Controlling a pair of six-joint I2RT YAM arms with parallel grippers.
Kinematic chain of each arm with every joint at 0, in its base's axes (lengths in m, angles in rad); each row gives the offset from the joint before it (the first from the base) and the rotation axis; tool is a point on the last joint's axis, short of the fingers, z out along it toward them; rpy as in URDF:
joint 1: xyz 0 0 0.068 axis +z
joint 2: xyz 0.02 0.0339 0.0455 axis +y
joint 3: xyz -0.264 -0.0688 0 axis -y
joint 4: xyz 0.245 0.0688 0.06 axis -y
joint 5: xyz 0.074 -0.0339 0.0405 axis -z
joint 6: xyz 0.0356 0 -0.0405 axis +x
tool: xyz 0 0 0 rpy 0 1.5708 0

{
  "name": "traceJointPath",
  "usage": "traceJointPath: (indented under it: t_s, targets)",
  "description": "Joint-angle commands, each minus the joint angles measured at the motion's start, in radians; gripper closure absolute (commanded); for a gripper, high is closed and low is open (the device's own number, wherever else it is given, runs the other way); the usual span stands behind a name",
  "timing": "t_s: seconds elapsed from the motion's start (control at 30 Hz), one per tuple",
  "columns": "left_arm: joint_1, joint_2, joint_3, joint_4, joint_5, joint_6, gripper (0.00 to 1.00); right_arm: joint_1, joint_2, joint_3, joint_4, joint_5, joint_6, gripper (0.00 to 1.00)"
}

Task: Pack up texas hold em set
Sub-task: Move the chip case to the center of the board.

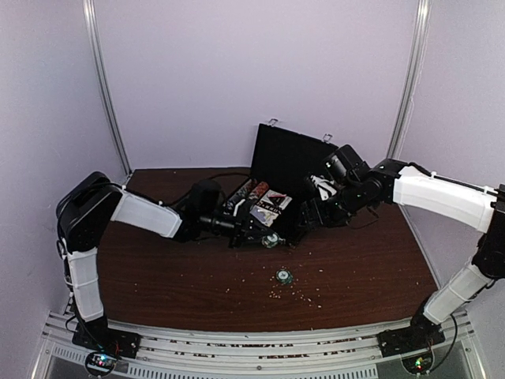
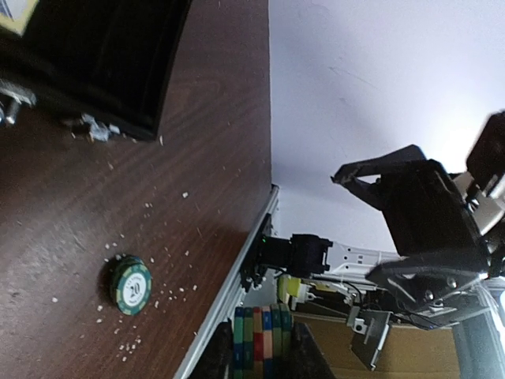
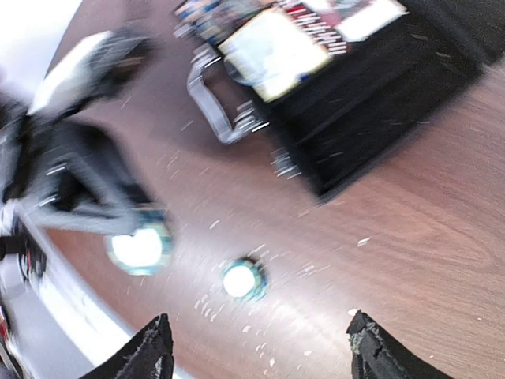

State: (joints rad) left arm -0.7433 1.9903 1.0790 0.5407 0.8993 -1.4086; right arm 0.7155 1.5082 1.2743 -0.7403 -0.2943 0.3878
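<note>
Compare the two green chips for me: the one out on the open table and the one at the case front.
The open-table chip lies alone among pale crumbs; the case-front chip sits by the case, at the left gripper's tip. The open-table chip is nearer the table's near edge, the case-front chip farther back. The latter is gripped. Both are round, green-rimmed, outside the case.

Soft, even light fills the overhead view, though the black case (image 1: 284, 170) is a detail-less dark mass. The right wrist view is smeared with blur — a chip (image 3: 241, 279) glares white — while the left wrist view is sharper, its wall (image 2: 379, 79) washed pale.
</note>
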Motion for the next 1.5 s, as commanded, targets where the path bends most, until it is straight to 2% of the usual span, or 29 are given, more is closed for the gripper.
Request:
traceJointPath:
  t_s: [0.0,0.2,0.4,0.53,0.83,1.07,1.27,1.47]
  targets:
    - [0.041,-0.083,0.088,-0.264,-0.130,0.276,1.00,-0.064,0.022,-0.037,0.107,0.082,0.183,0.25]
    - [0.049,-0.042,0.317,-0.540,-0.240,0.559,1.00,-0.134,0.153,-0.016,0.186,0.147,0.334,0.28]
    - [0.052,0.092,0.625,-0.777,-0.328,0.821,1.00,-0.182,0.293,0.054,0.222,0.174,0.356,0.31]
    - [0.052,0.156,0.720,-0.802,-0.337,0.924,1.00,-0.204,0.377,0.127,0.223,0.181,0.331,0.34]
    - [0.052,0.170,0.727,-0.843,-0.374,1.024,1.00,-0.214,0.541,0.277,0.114,0.246,0.264,0.44]
    - [0.052,0.134,0.689,-0.844,-0.392,1.039,1.00,-0.214,0.547,0.263,0.090,0.303,0.268,0.47]
    - [0.051,0.098,0.670,-0.844,-0.410,1.057,1.00,-0.214,0.604,0.269,0.143,0.264,0.240,0.64]
    - [0.053,0.072,0.650,-0.846,-0.429,1.086,1.00,-0.212,0.649,0.304,0.148,0.242,0.173,0.72]
